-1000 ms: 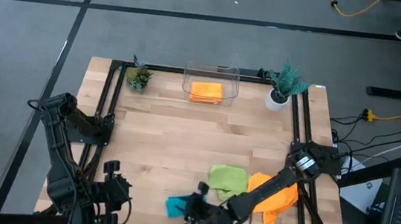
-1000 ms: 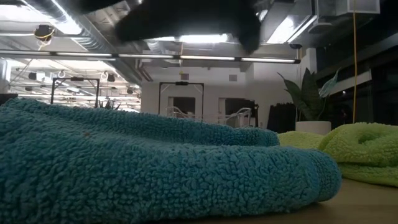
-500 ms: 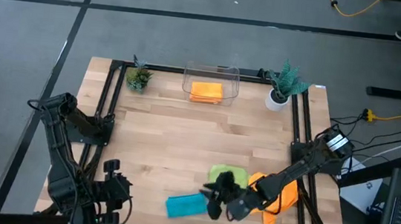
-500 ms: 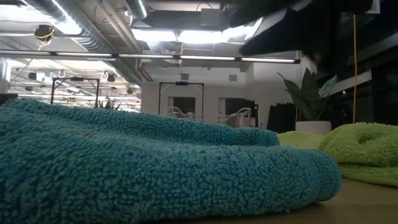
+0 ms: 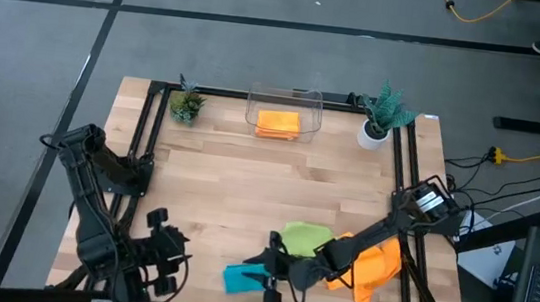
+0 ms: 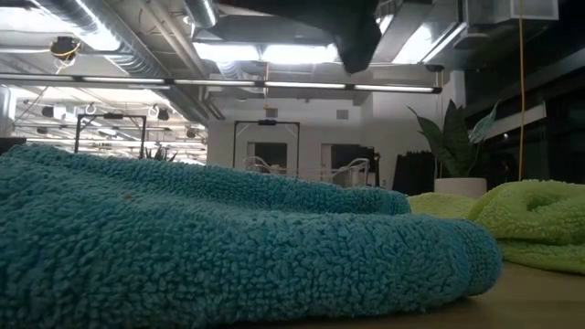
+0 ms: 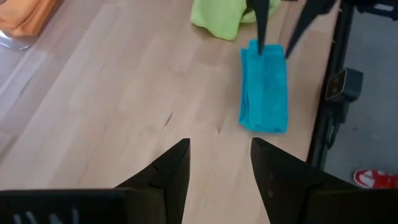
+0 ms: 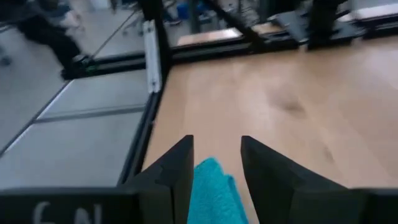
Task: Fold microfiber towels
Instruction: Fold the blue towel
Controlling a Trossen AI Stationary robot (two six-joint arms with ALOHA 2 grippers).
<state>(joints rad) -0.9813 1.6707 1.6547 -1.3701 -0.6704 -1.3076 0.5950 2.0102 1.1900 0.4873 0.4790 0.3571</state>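
The teal towel (image 5: 245, 277) is found folded flat near the bench's (image 5: 246, 184) front edge, with the green towel (image 5: 305, 240) and an orange towel (image 5: 370, 267) beside it and another orange towel (image 5: 278, 123) inside the bin (image 5: 284, 110) at the rear. The right pincer (image 5: 271, 272) is positioned over the teal towel's end, fingers parted and nothing grasped. The left pincer (image 5: 169, 265) is held released at the front left corner.

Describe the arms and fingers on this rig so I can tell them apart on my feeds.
Both arms are black, jointed, mounted on a black frame. The left gripper has two dark, wedge-shaped fingers. The right gripper looks the same, with faint white lettering on its base. A light patch marks the right arm near its base.
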